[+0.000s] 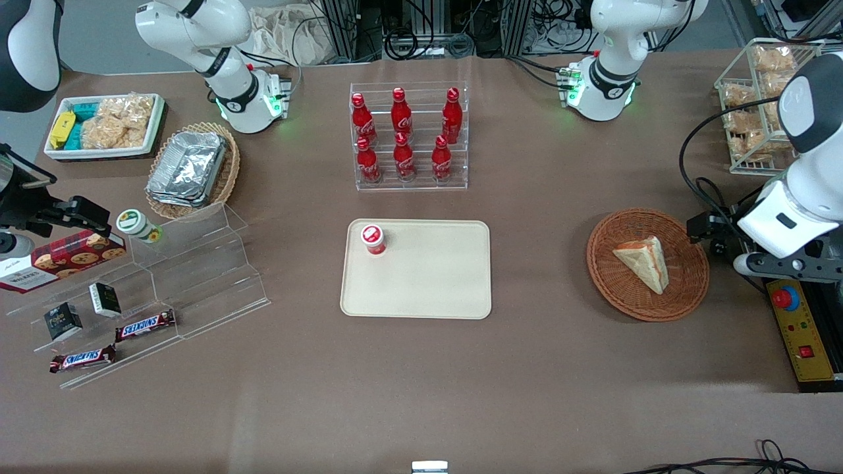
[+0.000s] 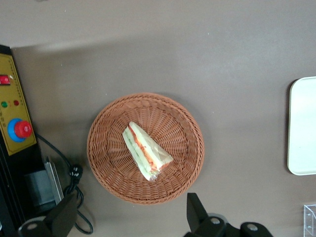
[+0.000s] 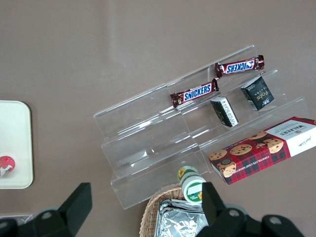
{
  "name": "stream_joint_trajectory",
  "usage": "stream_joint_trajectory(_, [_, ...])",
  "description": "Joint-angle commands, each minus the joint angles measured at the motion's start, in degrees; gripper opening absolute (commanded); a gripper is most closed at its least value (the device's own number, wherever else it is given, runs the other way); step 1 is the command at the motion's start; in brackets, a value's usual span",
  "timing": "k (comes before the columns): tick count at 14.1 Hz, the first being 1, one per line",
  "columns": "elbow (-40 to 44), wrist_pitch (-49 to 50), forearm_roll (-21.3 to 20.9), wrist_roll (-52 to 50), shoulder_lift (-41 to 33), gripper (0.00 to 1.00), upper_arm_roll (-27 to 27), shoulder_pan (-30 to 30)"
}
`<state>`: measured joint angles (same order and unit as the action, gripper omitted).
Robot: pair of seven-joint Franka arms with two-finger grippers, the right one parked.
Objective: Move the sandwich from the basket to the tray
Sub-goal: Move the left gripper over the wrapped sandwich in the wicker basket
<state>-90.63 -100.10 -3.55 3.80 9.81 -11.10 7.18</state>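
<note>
Sandwich, a pale wedge with red and green filling edges, lies in the basket. Gripper hovers above, fingers spread wide. Snickers bars sit on the stand's side away from the parked arm.

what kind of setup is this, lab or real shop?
Likely a lab mock-up of a snack shop: a bottle rack, a candy display stand, and an emergency-stop box. The gripper hovers open above the basket.
</note>
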Motion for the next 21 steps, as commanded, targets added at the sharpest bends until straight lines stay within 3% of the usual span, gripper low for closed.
stream_joint_trajectory(1, [2.5, 0.7, -0.1, 1.3, 2.1, 1.0, -0.1, 0.6])
stream_joint_trajectory(4, [2.3, 0.8, -0.3, 0.3, 3.7, 1.0, 0.0, 1.0])
stream_joint_trajectory(8, [-6.9, -6.3, -0.4, -25.7, 2.6, 1.0, 0.3, 0.9])
stream_joint_trajectory(11, [-19.6, -18.5, -0.1, -31.0, -0.9, 1.0, 0.6, 1.0])
stream_joint_trajectory(13, [-23.3, -23.4, -0.7, -40.1, 0.0, 1.0, 0.6, 1.0])
stream_joint_trajectory(21, [-30.3, -32.1, -1.1, -46.3, 3.6, 1.0, 3.2, 1.7])
